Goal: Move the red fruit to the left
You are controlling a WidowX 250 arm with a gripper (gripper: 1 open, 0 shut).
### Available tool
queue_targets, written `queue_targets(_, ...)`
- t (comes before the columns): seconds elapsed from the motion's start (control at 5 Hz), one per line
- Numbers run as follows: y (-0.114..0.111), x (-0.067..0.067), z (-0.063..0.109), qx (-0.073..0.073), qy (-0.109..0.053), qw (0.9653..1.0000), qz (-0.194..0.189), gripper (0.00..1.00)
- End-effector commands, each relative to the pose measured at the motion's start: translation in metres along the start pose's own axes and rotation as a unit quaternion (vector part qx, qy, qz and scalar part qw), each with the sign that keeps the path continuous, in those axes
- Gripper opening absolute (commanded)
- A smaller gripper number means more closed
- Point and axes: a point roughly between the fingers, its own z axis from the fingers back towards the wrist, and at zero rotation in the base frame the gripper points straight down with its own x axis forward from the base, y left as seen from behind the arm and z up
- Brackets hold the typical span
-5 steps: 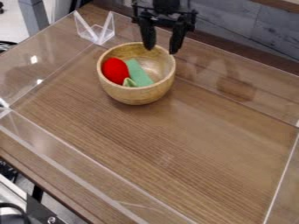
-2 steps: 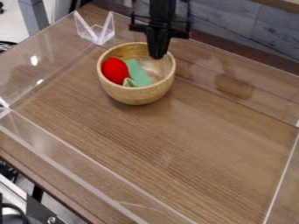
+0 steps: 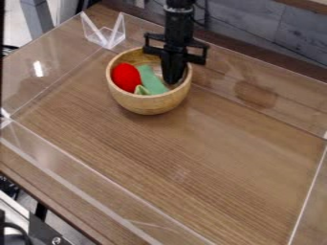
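The red fruit (image 3: 125, 75) lies in the left half of a wooden bowl (image 3: 149, 106) at the back of the table. A flat light-green block (image 3: 152, 84) rests beside it in the bowl. My gripper (image 3: 173, 82) points straight down into the right side of the bowl, fingers pressed together, its tips at the green block's right edge and to the right of the red fruit. I see nothing held between the fingers.
A clear plastic wall (image 3: 38, 72) rings the wooden table (image 3: 192, 163). A small folded clear plastic piece (image 3: 102, 33) stands at the back left, behind the bowl.
The gripper's fingers went from spread to shut, and it has dropped lower, into the bowl's right side. The fruit and the block have not moved.
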Motion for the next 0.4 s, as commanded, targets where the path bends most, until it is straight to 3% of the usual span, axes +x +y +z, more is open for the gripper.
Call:
queue_targets(0.0,-0.002,-0.004,0.023,0.000,-0.017,0.9994,-0.030,0.00)
queue_targets(0.2,0.013,-0.001,0.040,-0.018,-0.026,0.9995,-0.007,0.00)
